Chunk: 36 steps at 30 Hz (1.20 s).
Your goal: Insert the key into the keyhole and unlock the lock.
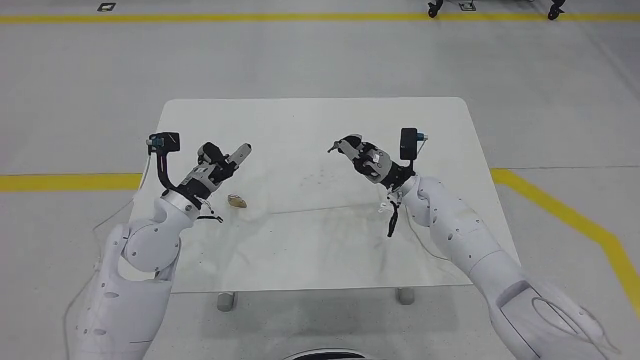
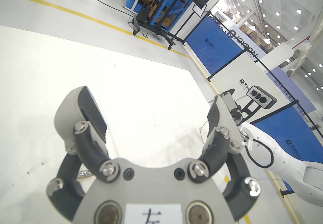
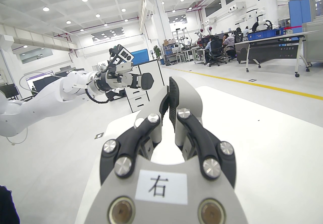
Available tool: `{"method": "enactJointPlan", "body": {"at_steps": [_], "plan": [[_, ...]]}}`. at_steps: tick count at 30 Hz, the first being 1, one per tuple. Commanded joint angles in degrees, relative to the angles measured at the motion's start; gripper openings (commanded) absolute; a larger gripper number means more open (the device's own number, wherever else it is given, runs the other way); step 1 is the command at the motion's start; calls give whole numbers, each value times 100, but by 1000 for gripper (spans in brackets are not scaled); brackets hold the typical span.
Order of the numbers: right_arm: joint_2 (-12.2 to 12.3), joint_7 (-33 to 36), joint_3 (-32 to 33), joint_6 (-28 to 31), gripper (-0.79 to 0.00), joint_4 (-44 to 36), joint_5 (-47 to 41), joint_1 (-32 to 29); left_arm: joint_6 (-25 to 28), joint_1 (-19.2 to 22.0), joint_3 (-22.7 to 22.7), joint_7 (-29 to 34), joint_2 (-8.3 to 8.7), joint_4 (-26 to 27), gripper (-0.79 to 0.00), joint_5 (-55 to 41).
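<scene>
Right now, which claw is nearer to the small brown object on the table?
Left. The left claw, open, is close beside the small brown object; the right claw, shut, is well off across the table.

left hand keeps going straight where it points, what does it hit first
Ahead of the left hand looks free: only bare table, the right hand off to one side. Depth unclear; it may graze the table.

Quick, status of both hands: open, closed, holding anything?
Left hand: open, empty.
Right hand: closed, nothing visible in it.
</scene>
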<state>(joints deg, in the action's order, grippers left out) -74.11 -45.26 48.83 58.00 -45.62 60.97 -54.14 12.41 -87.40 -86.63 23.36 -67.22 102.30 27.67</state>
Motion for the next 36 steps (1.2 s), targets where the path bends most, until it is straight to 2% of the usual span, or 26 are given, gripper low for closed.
{"method": "enactJointPlan", "body": {"at_steps": [1,5,8,15,19,24,26,29,31,34,35,36], "plan": [[0,-1,-1,0,-785,0,-1,0,0,1,0,6,0,0,0,-2],[-4,31,7,-17,-785,-34,-76,-45,25,-21,24,-93,-4,-16,0,9],[-27,317,53,-8,-785,-202,-503,-178,163,8,89,-191,-27,-114,0,-428],[-181,1486,-391,0,-785,-538,-3005,-429,980,498,698,363,-93,-569,0,-1626],[-194,2217,-532,0,-785,-726,-4359,-464,1173,734,1003,411,-126,-777,0,-1602],[-156,3004,-541,0,-785,-796,-5299,-498,1346,883,1164,396,-145,-950,0,-1660],[-158,3302,-549,0,-785,-826,-5671,-511,1423,938,1226,474,-145,-1005,-55,-1616],[-170,3664,-530,0,-785,-738,-6039,-479,1540,988,1310,545,-149,-1082,-99,-1698],[-192,3832,-523,0,-785,-692,-6200,-454,1600,1023,1330,594,-147,-1131,-179,-1778],[-229,4084,-521,0,-785,-664,-6425,-435,1622,1062,1375,596,-147,-1177,-339,-1734],[-242,4163,-522,0,-785,-655,-6495,-432,1626,1074,1399,588,-149,-1188,-376,-1702],[-255,4239,-520,0,-785,-649,-6567,-428,1630,1084,1424,575,-151,-1199,-376,-1675]]}}
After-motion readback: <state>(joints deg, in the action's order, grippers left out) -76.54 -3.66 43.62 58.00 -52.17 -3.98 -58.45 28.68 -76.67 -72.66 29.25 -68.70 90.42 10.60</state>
